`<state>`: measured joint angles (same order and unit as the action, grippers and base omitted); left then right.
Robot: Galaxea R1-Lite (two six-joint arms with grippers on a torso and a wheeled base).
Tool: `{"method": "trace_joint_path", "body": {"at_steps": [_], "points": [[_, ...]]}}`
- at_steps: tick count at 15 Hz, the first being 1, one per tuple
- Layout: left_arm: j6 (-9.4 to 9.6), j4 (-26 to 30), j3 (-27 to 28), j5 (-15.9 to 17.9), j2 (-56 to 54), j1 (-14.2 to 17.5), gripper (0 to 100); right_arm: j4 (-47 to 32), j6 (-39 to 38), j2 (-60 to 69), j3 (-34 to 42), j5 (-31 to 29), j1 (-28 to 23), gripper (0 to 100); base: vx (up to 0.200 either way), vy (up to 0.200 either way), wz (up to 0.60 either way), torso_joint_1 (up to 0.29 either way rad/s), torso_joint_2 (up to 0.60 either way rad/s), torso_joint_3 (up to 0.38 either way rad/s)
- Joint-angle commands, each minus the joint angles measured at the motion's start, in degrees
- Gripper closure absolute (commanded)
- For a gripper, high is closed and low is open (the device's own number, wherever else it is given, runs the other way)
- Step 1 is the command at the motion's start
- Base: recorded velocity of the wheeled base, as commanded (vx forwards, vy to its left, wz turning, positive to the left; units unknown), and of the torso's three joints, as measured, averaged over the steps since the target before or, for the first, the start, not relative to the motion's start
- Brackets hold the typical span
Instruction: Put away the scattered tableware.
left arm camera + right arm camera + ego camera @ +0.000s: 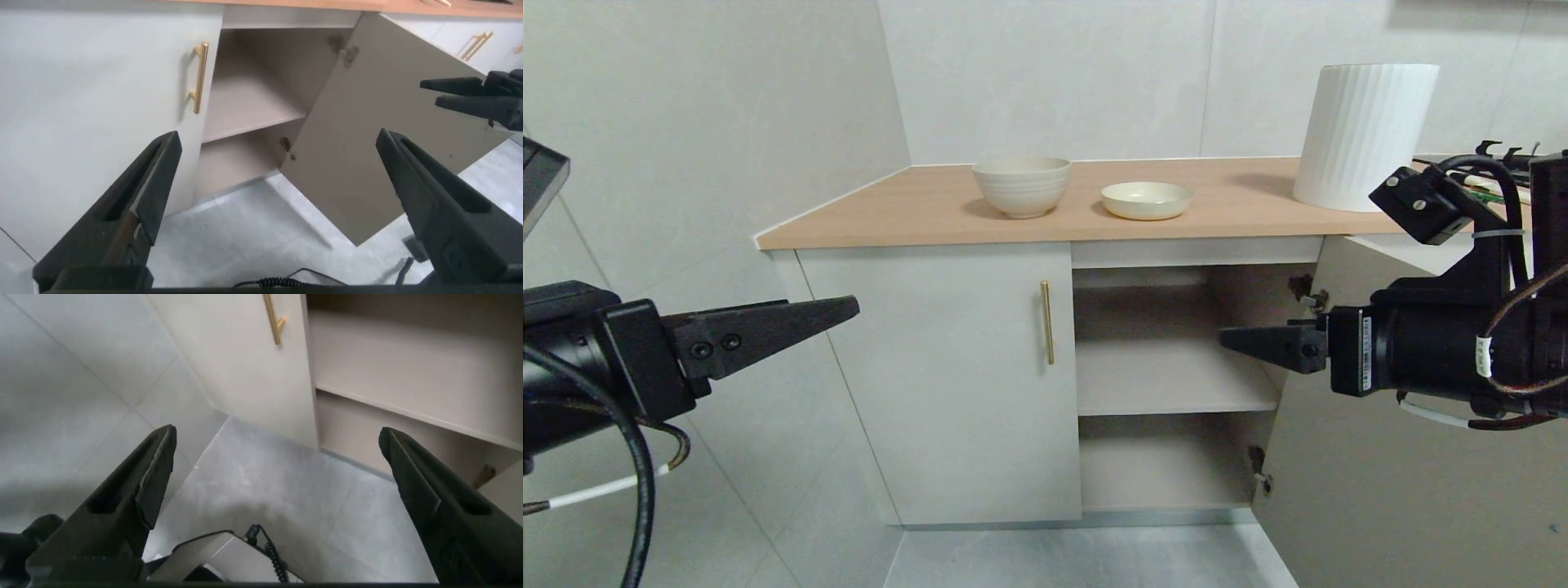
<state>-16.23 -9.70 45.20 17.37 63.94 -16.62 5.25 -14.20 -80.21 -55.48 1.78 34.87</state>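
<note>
Both left claw (278,137) and right claw (278,431) gape wide; the right arm (1429,351) half-hides the open door (1347,498).

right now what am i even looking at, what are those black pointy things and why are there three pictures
It is a two-armed robot. The big picture comes from a camera on its head. The two small ones come from cameras on its wrists, each looking along its own gripper. The black prongs are the left gripper and right gripper, both open and holding nothing. On the counter stand a bowl, a dish and a white ribbed jar. Below, the cabinet has one door open, showing a shelf.
</note>
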Motion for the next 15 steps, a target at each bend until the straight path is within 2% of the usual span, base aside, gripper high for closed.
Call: {"method": "trace_joint_path", "body": {"at_steps": [1, 4, 7, 14, 15], "points": [[-0.03, 0.04, 0.24, 0.03, 0.04, 0.0, 0, -0.16, -0.74, 0.85, -0.07, -0.02, 0.03, 0, 0.0, 0.0, 0.0, 0.0, 0.0, 0.0], [-0.12, 0.04, 0.32, -0.06, 0.04, 0.09, 0, -0.16, -0.83, 1.38, 0.46, 0.24, 0.03, 0, 0.2, 0.0, 0.0, 0.002, 0.0, 0.002], [-0.12, -0.05, 0.32, -0.06, 0.22, 0.97, 0, -0.07, -0.21, 3.4, 2.83, 4.02, -0.06, 0, 0.2, 0.0, 0.0, 0.004, 0.0, 0.009], [-0.21, -0.05, 0.41, -0.06, 0.22, 1.15, 0, 0.02, 1.02, 4.01, 3.27, 4.37, -0.06, 0, 0.2, 0.0, 0.0, 0.005, 0.0, 0.001], [-0.21, -0.05, 0.32, -0.06, 0.04, 1.15, 0, 0.02, 1.02, 4.1, 3.36, 4.37, -0.06, 0, 0.0, 0.0, 0.0, 0.0, 0.0, 0.0]]}}
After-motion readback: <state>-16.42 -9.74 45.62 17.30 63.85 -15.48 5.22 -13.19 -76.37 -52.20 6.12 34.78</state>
